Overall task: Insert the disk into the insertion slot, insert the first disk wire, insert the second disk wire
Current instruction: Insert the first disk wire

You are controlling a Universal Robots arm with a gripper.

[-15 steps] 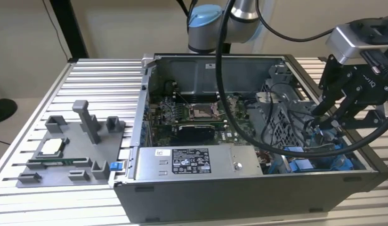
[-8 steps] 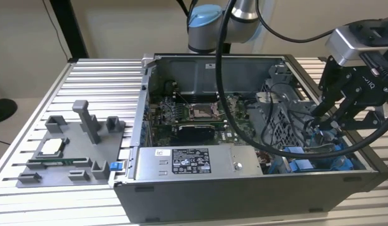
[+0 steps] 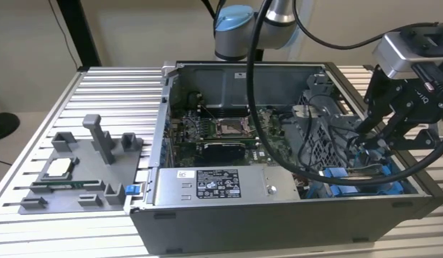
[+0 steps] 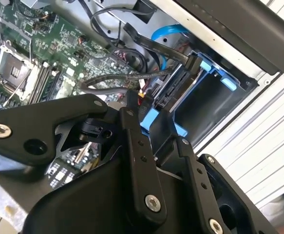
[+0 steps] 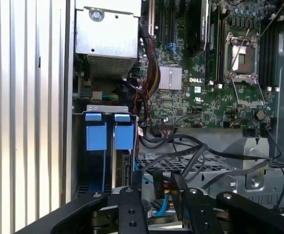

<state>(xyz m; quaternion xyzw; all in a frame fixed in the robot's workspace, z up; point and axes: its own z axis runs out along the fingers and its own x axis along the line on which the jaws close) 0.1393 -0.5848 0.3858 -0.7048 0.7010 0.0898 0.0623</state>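
The disk (image 4: 173, 95) sits in its blue carrier inside the insertion slot (image 4: 215, 90), the blue-railed bay at the case's corner. A black disk wire (image 4: 192, 63) ends in a connector at the disk's end. My gripper (image 4: 144, 105) hangs right over the disk, with the fingers (image 4: 132, 126) closed on a small dark connector with red and orange leads. In the first wrist view the gripper (image 5: 156, 184) is beside the disk's edge (image 5: 126, 168) and the slot's blue tabs (image 5: 96, 135). In the exterior view the gripper (image 3: 369, 145) hangs above the slot (image 3: 354, 177) on the exterior view's right.
The open computer case (image 3: 279, 215) lies on a slatted table. A silver power supply box (image 3: 214, 185) fills its near side and the motherboard (image 3: 229, 131) lies behind. Loose cables (image 5: 200, 151) cross the metal cage. A grey fixture tray (image 3: 78, 172) stands on the exterior view's left.
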